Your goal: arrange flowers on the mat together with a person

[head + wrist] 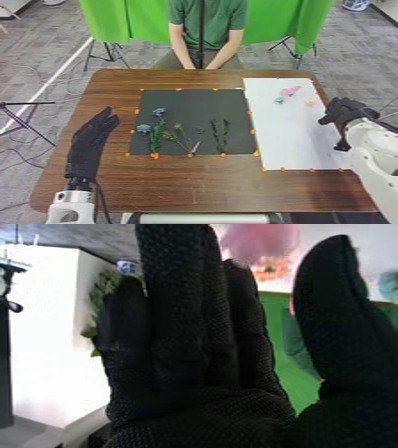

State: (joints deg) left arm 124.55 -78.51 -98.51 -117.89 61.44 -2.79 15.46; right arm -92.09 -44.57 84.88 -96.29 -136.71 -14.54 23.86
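Note:
In the head view my right hand (348,113) is at the right edge of the white mat (298,135), open. My left hand (92,142) is held open beside the dark mat (191,100). Blue flowers (159,112) and green stems (221,137) lie on the dark mat. On the white mat, near its far end, are a pink flower (290,91), a light blue one (279,100) and a small orange one (310,103). In the right wrist view my right hand (195,399) has straight fingers, with the pink flower (259,241) beyond them.
A person sits across the table (204,185) with both hands low at its far edge, off the flowers. Orange tape pieces (155,156) line the mats' edges. A green cloth (284,20) hangs behind the person.

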